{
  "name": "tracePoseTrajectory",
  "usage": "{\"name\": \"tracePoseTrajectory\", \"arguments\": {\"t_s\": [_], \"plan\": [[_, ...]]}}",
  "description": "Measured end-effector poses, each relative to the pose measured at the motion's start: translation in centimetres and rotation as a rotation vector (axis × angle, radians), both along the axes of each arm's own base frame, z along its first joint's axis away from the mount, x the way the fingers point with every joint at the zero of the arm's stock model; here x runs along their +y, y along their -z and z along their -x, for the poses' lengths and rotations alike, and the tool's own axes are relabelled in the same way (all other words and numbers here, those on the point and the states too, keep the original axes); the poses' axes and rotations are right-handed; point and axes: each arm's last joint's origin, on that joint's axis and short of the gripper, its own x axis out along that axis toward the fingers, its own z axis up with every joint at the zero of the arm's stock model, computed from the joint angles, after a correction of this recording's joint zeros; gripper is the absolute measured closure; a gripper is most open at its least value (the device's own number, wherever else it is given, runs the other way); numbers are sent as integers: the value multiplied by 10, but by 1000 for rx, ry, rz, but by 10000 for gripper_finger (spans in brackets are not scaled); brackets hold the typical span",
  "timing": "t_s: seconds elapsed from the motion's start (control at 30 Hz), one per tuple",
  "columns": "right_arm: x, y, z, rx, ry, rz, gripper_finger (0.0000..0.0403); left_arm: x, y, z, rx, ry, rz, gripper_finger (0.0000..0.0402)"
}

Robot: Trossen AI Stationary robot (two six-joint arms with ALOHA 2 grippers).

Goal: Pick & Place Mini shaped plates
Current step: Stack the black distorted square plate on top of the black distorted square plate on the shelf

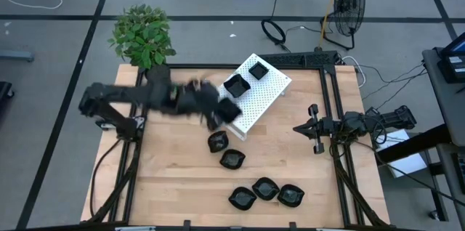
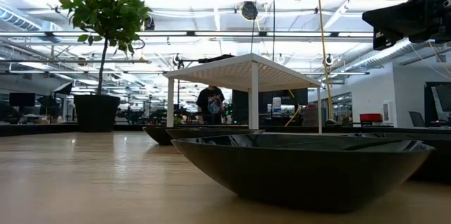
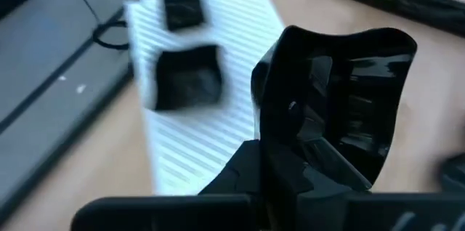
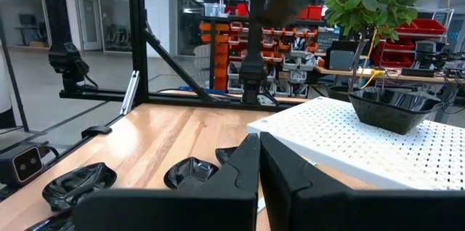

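Observation:
My left gripper (image 1: 220,115) is over the near-left end of the white perforated box (image 1: 263,94) and is shut on a small square glossy black plate (image 3: 336,107). Two more square black plates (image 1: 258,69) (image 1: 235,84) sit on top of the box. Several wavy-rimmed black plates (image 1: 218,142) (image 1: 232,160) (image 1: 265,187) rest on the wooden table, nearer than the box. My right gripper (image 1: 314,131) waits shut at the table's right side, above the table and touching nothing. My left gripper pinches the square plate between its two fingers by one side wall (image 3: 280,126). The plate stands out beyond the fingertips (image 3: 251,162), tipped up on edge. It is lifted clear, just above the box's near-left end.
A potted plant (image 1: 143,36) stands at the table's far-left corner. The box stands on legs (image 2: 254,97) above the tabletop. One plate (image 2: 303,164) lies close to the low camera. Bare wood lies between the box and the right arm. A person (image 2: 211,104) stands far off in the room.

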Motion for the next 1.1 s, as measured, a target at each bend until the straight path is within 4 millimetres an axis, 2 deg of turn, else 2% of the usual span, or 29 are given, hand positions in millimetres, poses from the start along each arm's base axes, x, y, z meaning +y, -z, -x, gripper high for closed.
{"name": "tracePoseTrajectory", "arguments": {"t_s": [0.1,0.2,0.27,0.37,0.5,0.7,0.9,1.1], "plan": [[0,0,0,0,0,0,403,52,-6,4,-3,-21,-9,399],[0,0,0,0,0,0,403,95,-3,1,-18,2,-9,398],[0,0,0,0,0,0,403,117,1,-4,-42,48,14,399],[0,0,0,0,0,0,403,137,13,-12,-42,115,51,398],[0,0,0,0,0,0,403,151,34,-22,25,179,86,399],[0,0,0,-1,0,0,403,165,60,-35,79,159,138,397],[0,0,0,0,0,0,403,168,78,-45,124,154,172,391],[0,0,0,0,0,0,403,171,87,-50,145,150,184,394]]}}
